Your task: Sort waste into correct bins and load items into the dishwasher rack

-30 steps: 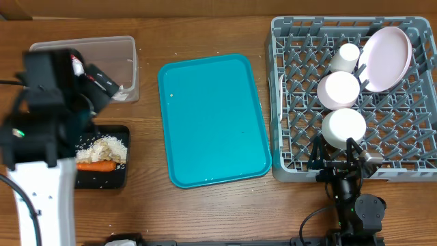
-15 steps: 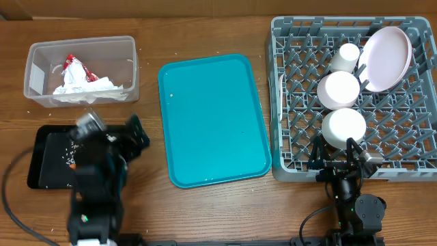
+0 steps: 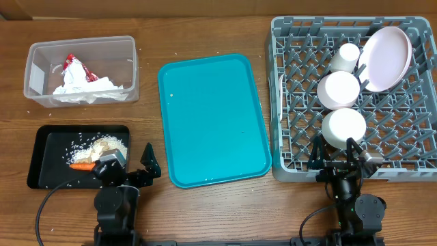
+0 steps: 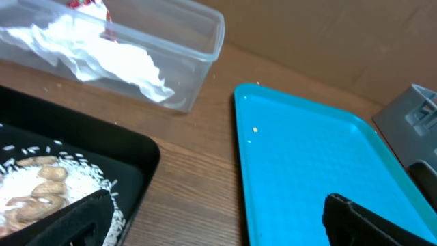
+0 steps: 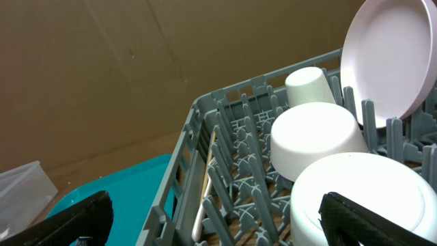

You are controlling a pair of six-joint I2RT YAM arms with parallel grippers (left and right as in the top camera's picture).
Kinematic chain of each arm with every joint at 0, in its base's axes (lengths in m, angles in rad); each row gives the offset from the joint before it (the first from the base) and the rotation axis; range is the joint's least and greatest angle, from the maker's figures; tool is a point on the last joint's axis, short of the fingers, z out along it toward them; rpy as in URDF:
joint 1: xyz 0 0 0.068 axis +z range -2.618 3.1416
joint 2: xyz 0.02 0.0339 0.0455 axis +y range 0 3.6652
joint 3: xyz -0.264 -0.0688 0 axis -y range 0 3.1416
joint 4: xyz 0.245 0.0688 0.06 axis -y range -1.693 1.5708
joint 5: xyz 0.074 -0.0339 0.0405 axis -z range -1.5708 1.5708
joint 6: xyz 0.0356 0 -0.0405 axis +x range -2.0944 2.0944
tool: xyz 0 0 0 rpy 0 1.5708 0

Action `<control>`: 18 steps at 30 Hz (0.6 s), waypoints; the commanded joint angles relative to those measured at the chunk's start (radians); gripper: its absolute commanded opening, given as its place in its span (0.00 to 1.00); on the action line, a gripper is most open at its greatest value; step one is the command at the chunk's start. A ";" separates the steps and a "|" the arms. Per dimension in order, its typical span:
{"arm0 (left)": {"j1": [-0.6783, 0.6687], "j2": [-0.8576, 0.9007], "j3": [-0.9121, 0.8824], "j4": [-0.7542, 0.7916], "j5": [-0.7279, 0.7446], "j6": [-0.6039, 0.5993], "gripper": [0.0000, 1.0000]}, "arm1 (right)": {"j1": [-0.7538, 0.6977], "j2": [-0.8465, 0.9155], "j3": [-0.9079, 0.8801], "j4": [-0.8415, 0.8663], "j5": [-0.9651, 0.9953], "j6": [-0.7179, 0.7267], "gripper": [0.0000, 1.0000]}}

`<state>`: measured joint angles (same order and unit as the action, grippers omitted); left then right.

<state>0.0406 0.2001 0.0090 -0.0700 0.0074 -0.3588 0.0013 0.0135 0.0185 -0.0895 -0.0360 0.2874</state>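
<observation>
The clear tub (image 3: 133,61) holds crumpled napkins (image 3: 85,90) and a red wrapper (image 3: 74,66). A carrot (image 3: 83,165), white rice and brown lumps (image 3: 102,145) lie in the black tray (image 3: 37,164). In the grey rack (image 3: 403,147) a plate (image 3: 386,58) stands on edge beside a cup (image 3: 348,57) and two upturned bowls (image 3: 338,89) (image 3: 343,128). A thin stick-like utensil lies along the rack's left wall. My left gripper (image 3: 130,165) is open and empty at the front edge, between the black tray and the teal tray. My right gripper (image 3: 336,156) is open and empty at the rack's front wall.
The flat teal tray (image 3: 213,119) lies mid-table with a few specks on it. Small crumbs are scattered on the wood around the tub. Brown cardboard closes off the back of the table.
My left arm has drawn back from over the tub and black tray to the table's front edge, uncovering both. The right arm has not moved.
</observation>
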 commanded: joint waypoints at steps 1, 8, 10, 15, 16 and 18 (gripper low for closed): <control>-0.001 -0.070 -0.003 -0.009 -0.014 0.064 1.00 | -0.003 -0.011 -0.010 0.006 0.013 -0.007 1.00; -0.001 -0.196 -0.003 0.006 -0.011 0.082 1.00 | -0.003 -0.011 -0.010 0.006 0.013 -0.007 1.00; 0.001 -0.195 -0.003 -0.011 -0.011 0.083 1.00 | -0.003 -0.011 -0.010 0.006 0.013 -0.007 1.00; 0.001 -0.197 -0.003 -0.008 -0.010 0.082 1.00 | -0.003 -0.011 -0.010 0.006 0.013 -0.007 1.00; 0.001 -0.196 -0.003 -0.008 -0.011 0.082 1.00 | -0.003 -0.011 -0.010 0.006 0.013 -0.007 1.00; 0.001 -0.195 -0.003 -0.008 -0.010 0.082 1.00 | -0.003 -0.011 -0.010 0.006 0.013 -0.007 1.00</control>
<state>0.0406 0.0158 0.0090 -0.0765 0.0044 -0.3027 0.0013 0.0139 0.0185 -0.0898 -0.0360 0.2867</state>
